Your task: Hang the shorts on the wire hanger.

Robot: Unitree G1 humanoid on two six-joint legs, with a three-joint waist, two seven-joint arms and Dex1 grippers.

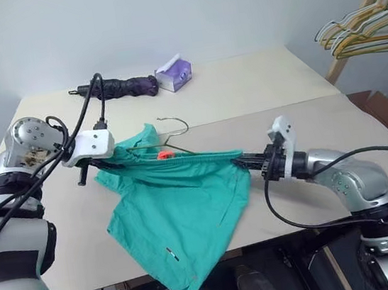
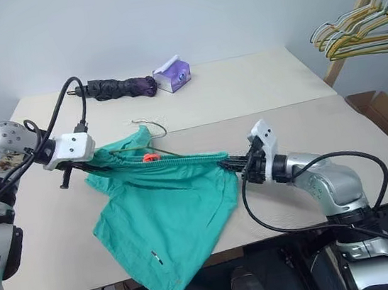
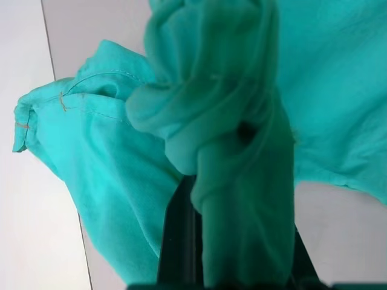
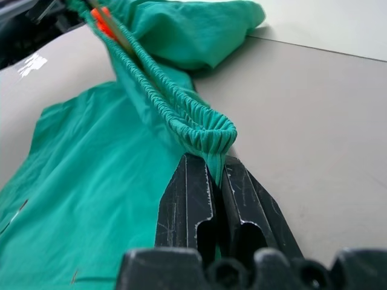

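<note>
Beige table (image 1: 258, 86) under a pale wall carries the work. Both grippers are clamped on the shorts (image 1: 181, 211), one at each end of the waistband: the left gripper (image 1: 103, 164) bunches cloth in its jaws, the right gripper (image 4: 217, 181) pinches the gathered elastic. Pulled taut between them, the waistband likely stays open so cloth can settle over the hanger (image 1: 170, 130), which lies on the table with its lower part tucked inside the waist and its hook poking out behind.
</note>
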